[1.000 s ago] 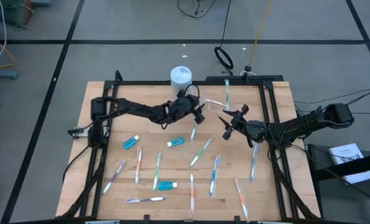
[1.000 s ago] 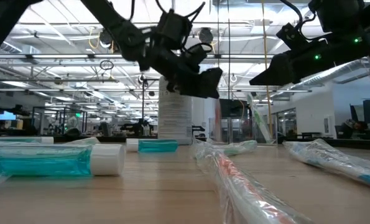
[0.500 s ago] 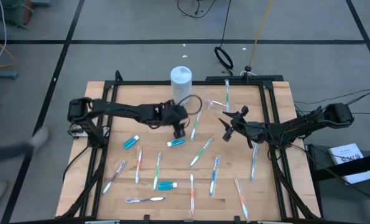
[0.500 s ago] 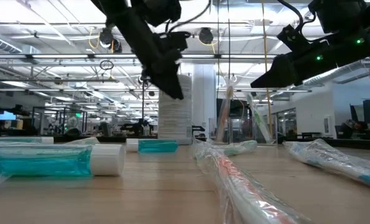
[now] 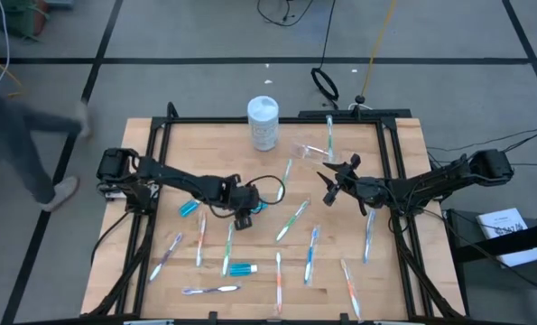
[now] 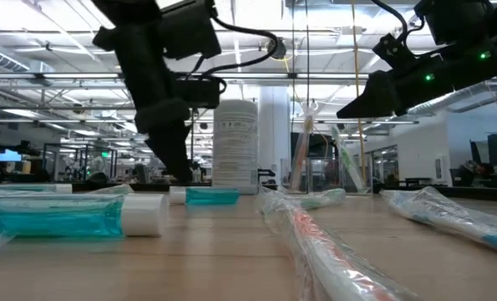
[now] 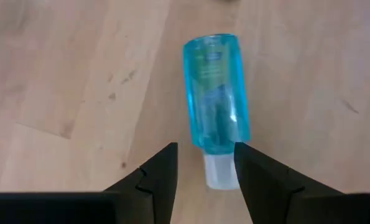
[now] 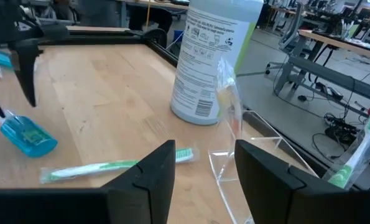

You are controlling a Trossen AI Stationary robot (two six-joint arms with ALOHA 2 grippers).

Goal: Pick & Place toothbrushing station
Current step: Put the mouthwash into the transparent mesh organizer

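Now left gripper (image 7: 204, 168) spread, straddling toothpaste tube (image 7: 214, 99) cap; right gripper (image 8: 203, 163) parted

A: What lies on the wooden surface (image 5: 169, 149)?

B: Slim wrapped toothbrushes (image 5: 292, 221), scattered flat at many angles over its middle and near half, with green, blue, orange and white handles. One green-handled toothbrush (image 8: 113, 165) lies near the clear plastic cup (image 5: 308, 151).

A: And the cup?

B: It sits toward the far edge with a wrapped brush leaning in it.

A: The toothpaste?

B: Three small blue tubes, all lying down. One tube (image 5: 188, 208) is at the left, another tube (image 5: 242, 269) sits lower among the brushes. The third toothpaste tube (image 7: 216, 104) lies with its white cap between the left hand's (image 7: 204, 168) spread fingers.
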